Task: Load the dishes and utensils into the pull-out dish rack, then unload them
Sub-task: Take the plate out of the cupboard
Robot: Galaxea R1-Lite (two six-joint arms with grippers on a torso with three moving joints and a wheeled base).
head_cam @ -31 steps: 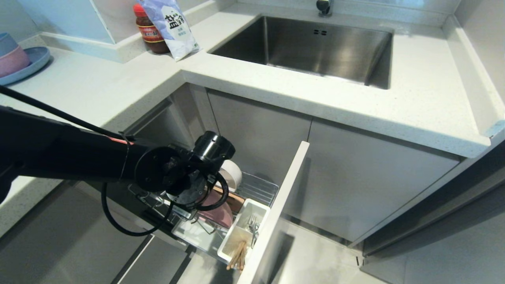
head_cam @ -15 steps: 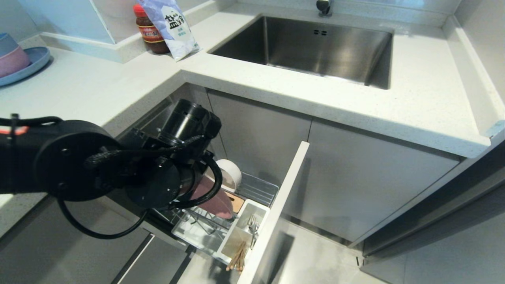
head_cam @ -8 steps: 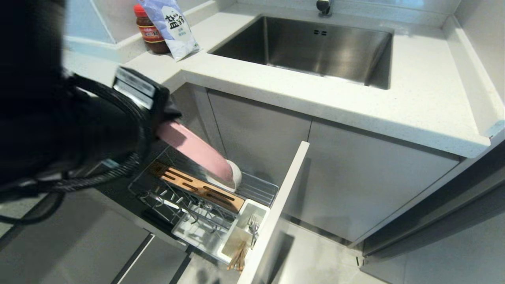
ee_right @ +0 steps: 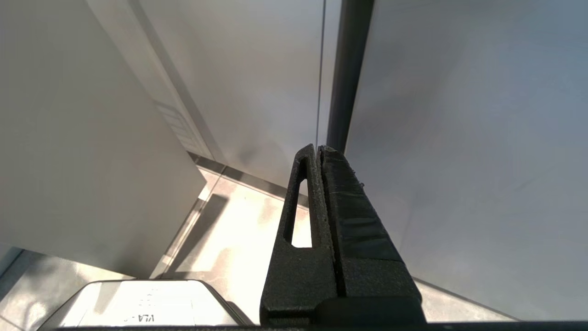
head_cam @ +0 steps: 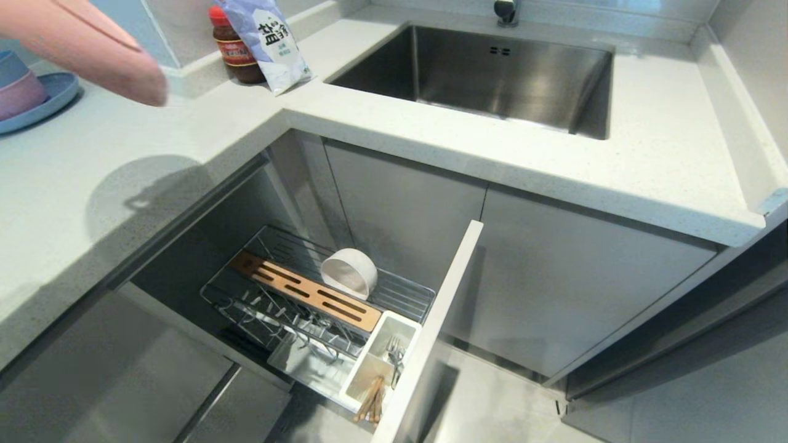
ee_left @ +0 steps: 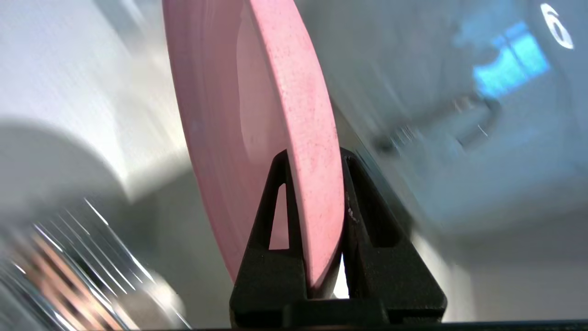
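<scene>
A: Item one, pink plate (ee_left: 257,115), count one. Location?

B: Off the rack, raised over the worktop (head_cam: 184,154) at the robot's left, only its far edge in the head view. The left gripper (ee_left: 317,158) pinches its rim, one finger (ee_left: 271,216) on each face, plate edge-on between them.

A: Item two, bowl (head_cam: 349,272)?

B: One, cream-white, lying on its side in the pull-out dish rack (head_cam: 400,294), just behind the slotted wooden strip (head_cam: 308,295).

A: Utensils?

B: One silver fork (head_cam: 394,354) and several wooden chopsticks (head_cam: 371,400), both in the white cutlery holder (head_cam: 394,326) at the rack's front corner, against the pale panel front (head_cam: 437,320). The fork stands in the rear part, the chopsticks in the nearer one; whether a divider separates them I cannot tell.

A: Plate prongs (head_cam: 289,320)?

B: One row, no dish standing in it.

A: Right gripper (ee_right: 320,149)?

B: One, parked low beside a cabinet face, fingers pressed together, nothing between them.

A: Surroundings?

B: One steel sink (head_cam: 486,67) set in the worktop. One red-capped sauce jar (head_cam: 234,49) and one white packet (head_cam: 265,37) leaning just beside it. At the far left, one blue plate (head_cam: 55,95) carrying two stacked bowls (head_cam: 18,83), blue over pink.
</scene>
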